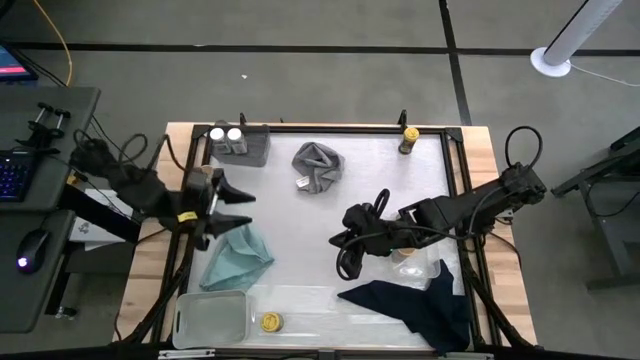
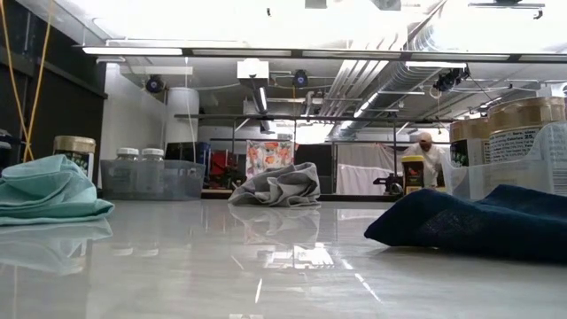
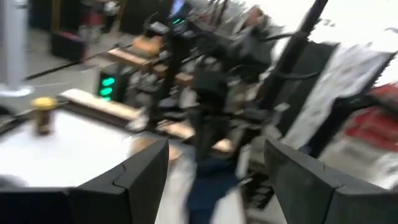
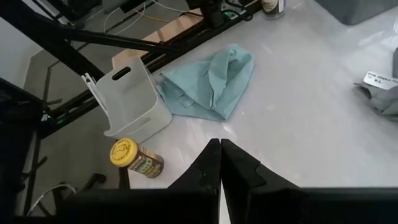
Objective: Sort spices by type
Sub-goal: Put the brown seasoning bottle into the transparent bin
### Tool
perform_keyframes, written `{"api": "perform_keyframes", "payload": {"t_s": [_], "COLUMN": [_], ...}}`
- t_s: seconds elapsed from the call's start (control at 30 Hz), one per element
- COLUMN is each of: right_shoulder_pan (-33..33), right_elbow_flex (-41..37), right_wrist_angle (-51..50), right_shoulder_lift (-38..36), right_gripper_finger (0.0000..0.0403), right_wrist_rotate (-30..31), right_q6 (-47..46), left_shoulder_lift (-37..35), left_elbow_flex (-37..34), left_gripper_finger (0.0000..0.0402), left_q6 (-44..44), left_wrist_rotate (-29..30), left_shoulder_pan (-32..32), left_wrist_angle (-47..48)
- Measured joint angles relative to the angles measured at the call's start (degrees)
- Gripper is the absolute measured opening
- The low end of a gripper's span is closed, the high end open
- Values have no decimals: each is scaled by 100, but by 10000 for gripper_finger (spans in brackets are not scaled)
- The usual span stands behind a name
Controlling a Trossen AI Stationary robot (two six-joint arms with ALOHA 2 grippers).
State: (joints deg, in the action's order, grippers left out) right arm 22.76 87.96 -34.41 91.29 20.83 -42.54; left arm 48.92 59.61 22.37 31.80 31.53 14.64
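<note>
Two white-capped spice jars (image 1: 225,134) stand in a grey tray (image 1: 252,150) at the far left. A yellow-capped jar (image 1: 409,136) stands at the far edge, and another (image 4: 137,158) stands near the near edge. A tan-topped jar (image 2: 73,151) stands at the left, and more tan-topped jars (image 2: 523,128) stand in a clear tray (image 1: 425,268). My left gripper (image 1: 240,208) is open above the teal cloth (image 1: 238,255), with nothing between its fingers. My right gripper (image 4: 221,155) is shut over the table's middle (image 1: 340,243).
A grey cloth (image 1: 318,165) lies crumpled toward the far side. A navy cloth (image 1: 415,300) lies at the near right beside the clear tray. A pale empty tray (image 1: 210,318) sits at the near left corner. A black frame (image 1: 455,200) rims the white table top.
</note>
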Motion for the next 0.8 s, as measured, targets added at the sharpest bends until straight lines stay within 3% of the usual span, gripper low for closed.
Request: {"api": "perform_keyframes", "payload": {"t_s": [0.17, 0.43, 0.63, 0.8], "right_shoulder_pan": [2, 7, -67, -304], "right_elbow_flex": [0, -1, 0, 0], "right_wrist_angle": [-1, -3, 15, 251], "right_shoulder_lift": [0, -2, -2, -4], "right_gripper_finger": [0, 0, 0, 0], "right_wrist_rotate": [-34, -78, 44, 779], "right_q6": [137, 453, 655, 552], "left_shoulder_lift": [148, 380, 394, 386], "left_elbow_flex": [496, 495, 495, 501], "left_gripper_finger": [248, 248, 248, 248], "left_q6": [194, 743, 539, 62], "left_wrist_rotate": [181, 157, 208, 258], "left_shoulder_pan": [4, 90, 58, -77], "left_wrist_angle": [1146, 1818, 1254, 346]}}
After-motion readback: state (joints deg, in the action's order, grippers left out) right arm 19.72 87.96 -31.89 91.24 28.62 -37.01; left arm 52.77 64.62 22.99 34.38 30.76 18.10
